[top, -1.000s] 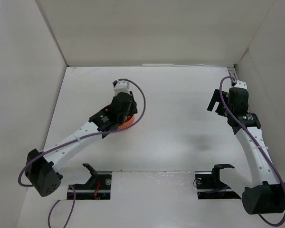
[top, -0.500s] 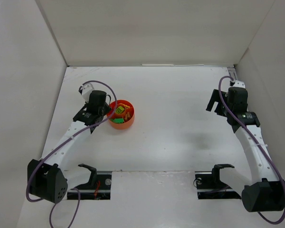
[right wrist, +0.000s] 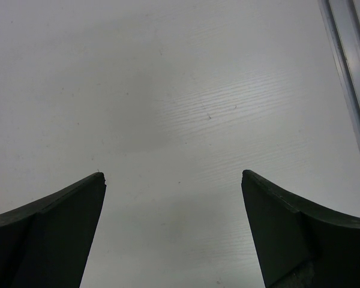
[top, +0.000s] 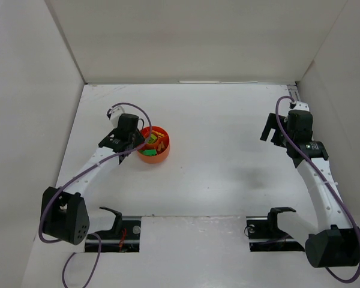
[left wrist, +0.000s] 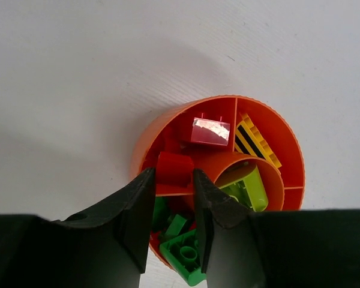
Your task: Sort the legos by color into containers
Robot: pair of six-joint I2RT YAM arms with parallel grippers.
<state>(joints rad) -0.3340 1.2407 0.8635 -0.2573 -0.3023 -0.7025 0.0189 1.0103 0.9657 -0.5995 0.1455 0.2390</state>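
One red brick (left wrist: 175, 168) sits clamped in left gripper (left wrist: 173, 180).

— Where does the overview look from?
— High above and behind the arm bases (top: 61, 217), tilted down over the whole white table (top: 228, 180). Everything looks small from there, the orange bowl (top: 161, 158) included.
— And the wrist cameras?
— The left one rides just behind the left gripper (left wrist: 173, 175). It looks past its fingers (left wrist: 132, 222) down into that bowl from very close, with a red brick (left wrist: 175, 167) pinched at the tips. The bowl is what it shares with the overview.
— The right one?
— Same mount behind the right gripper (right wrist: 173, 174), by the table's right side. It faces down at the tabletop, close, with a metal rail (right wrist: 348, 54) at its view's right edge; that patch is all it shares with the overview
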